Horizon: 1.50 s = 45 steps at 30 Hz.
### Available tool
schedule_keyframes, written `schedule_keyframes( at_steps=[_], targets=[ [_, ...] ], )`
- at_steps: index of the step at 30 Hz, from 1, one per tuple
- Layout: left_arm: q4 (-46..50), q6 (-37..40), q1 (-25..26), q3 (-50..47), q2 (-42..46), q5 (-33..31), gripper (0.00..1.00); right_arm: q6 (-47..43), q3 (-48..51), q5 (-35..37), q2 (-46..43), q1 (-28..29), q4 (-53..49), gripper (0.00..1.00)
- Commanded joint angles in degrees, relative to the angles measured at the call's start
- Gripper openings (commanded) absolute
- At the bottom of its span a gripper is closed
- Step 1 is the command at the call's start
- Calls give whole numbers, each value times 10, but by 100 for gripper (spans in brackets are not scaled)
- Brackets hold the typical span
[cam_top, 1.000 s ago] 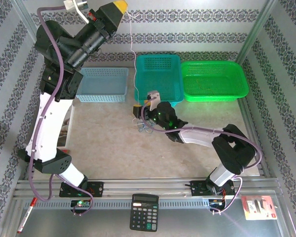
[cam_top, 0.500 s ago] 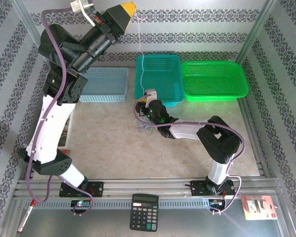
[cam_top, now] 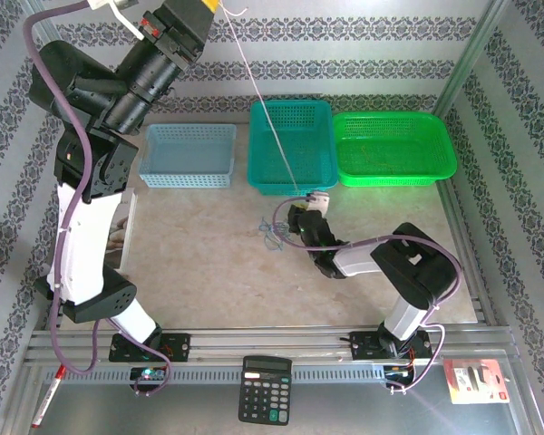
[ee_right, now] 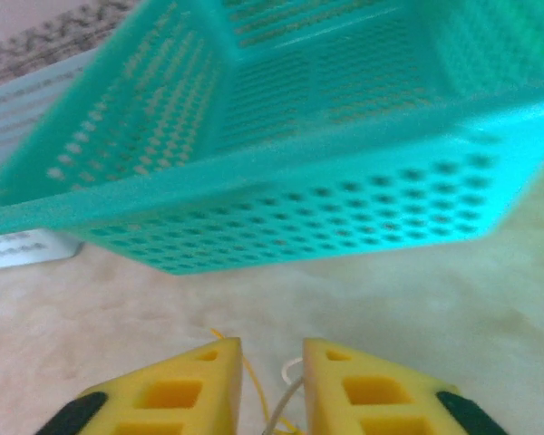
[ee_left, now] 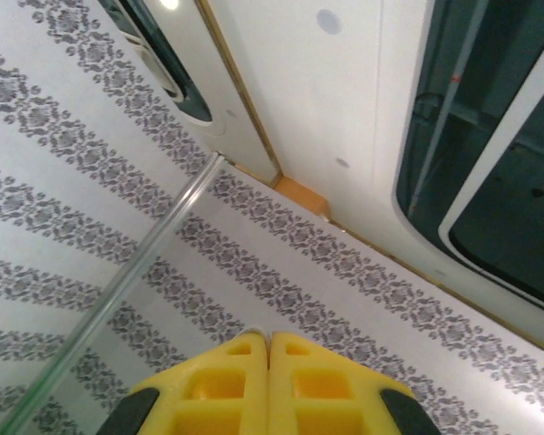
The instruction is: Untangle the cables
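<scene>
cables: thin pale-and-orange looped cables (cam_top: pixel 274 232) bunched just before teal perforated plastic basket (cam_top: pixel 290 107), one pale strand taut, slanting up-left over it | left arm: raised high above basket, left gripper (ee_left: pixel 268 335) pinched together on that strand | right arm: low, right gripper (ee_right: pixel 272 349) facing basket, fingers slightly apart astride wires

Counted: 3 baskets, pale blue (cam_top: pixel 189 156), teal (cam_top: pixel 310 145), green (cam_top: pixel 394 149); 1 cable tangle (cam_top: pixel 274 234); 1 calculator (cam_top: pixel 266 390); 1 red marker (cam_top: pixel 47 399); 2 arms, left (cam_top: pixel 82 227), right (cam_top: pixel 422 272)
</scene>
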State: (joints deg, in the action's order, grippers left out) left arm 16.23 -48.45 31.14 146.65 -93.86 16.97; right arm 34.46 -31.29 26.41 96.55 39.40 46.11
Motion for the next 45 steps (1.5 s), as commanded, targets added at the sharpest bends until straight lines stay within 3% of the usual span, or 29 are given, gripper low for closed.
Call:
schedule_keyframes(
  at_steps=[1, 3, 6, 14, 25, 26, 31, 37, 45],
  targets=[
    [-40, 43, 5, 25, 29, -28, 0, 32, 46, 38, -12, -20, -22, 36],
    [-41, 45, 4, 25, 30, -32, 0, 40, 63, 38, -18, -30, -21, 49],
    [-42, 45, 3, 25, 28, -35, 0, 50, 79, 41, -20, -39, -22, 58],
    [-39, 47, -3, 25, 25, -45, 0, 76, 104, 49, -18, -52, -20, 67],
    [-30, 61, -10, 25, 27, -60, 0, 92, 151, 24, -31, -89, 2, 63],
    [-30, 65, -11, 25, 30, -62, 0, 91, 153, 17, -35, -95, 2, 59],
    [-21, 78, -14, 23, 37, -68, 0, 86, 162, -5, -59, -115, 3, 1],
    [-7, 107, -16, 6, 51, -88, 0, 102, 169, -44, -109, -159, -22, 0],
    [-19, 155, -16, -63, 93, -134, 0, 162, 186, -149, -156, -288, -60, 0]
  ],
)
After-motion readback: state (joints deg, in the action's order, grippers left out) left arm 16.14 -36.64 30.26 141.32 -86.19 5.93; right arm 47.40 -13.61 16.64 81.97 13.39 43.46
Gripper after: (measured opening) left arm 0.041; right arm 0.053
